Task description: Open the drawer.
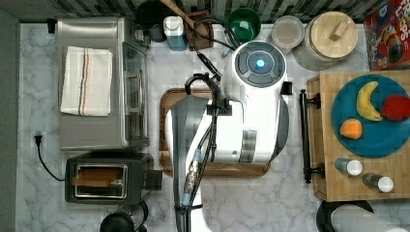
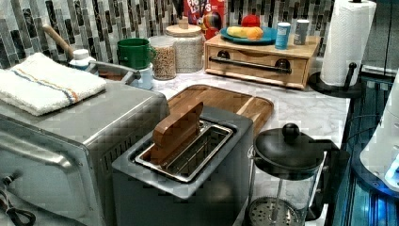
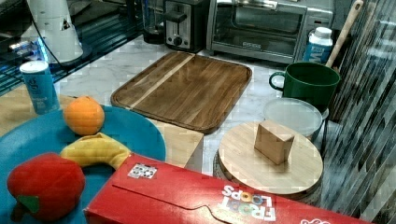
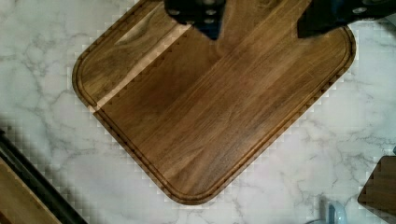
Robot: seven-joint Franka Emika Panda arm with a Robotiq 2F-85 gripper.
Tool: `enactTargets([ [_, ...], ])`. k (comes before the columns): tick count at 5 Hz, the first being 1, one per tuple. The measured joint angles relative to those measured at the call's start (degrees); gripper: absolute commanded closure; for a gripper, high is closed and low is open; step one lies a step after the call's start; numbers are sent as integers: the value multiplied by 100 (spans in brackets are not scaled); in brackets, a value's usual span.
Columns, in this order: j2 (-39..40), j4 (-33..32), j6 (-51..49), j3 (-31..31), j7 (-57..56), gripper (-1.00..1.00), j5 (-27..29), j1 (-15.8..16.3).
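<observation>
On the top view's right, we see the drawer (image 1: 316,135) set in a light bamboo-wood cabinet (image 1: 372,183), its long black bar handle (image 1: 305,137) running along the front on two black posts. The drawer front sits flush with the cabinet, so it looks closed. In the left view the same drawer (image 2: 254,63) lies far back on the marble counter (image 2: 306,113), wide and shallow, under a round blue plate (image 2: 268,35) with fruit.

Our white, smooth-shelled arm (image 1: 251,111) hangs over the dark brown wooden tray (image 1: 167,101), a flat board with rounded corners and a groove along its rim; it lies well apart from the handle. From the wrist view we look down on this tray (image 4: 210,107), with streaky grain and one paler stripe. The gripper (image 4: 261,23) shows there as two dark fingers (image 4: 196,11) standing apart with bare wood between them, holding nothing.

At the top view's left stand a brushed-metal oven (image 1: 96,82) with a folded striped towel (image 1: 86,80) and a boxy toaster (image 1: 106,181).
</observation>
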Motion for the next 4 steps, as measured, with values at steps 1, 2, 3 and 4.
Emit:
enactTargets([
  [1, 39, 0, 46, 0, 0, -100, 0, -14],
  [2, 63, -28, 78, -1, -2, -100, 27, -30],
  [3, 39, -67, 78, 42, -30, -100, 23, -76],
  [4, -36, -325, 574, 256, -525, -100, -352, -256],
])
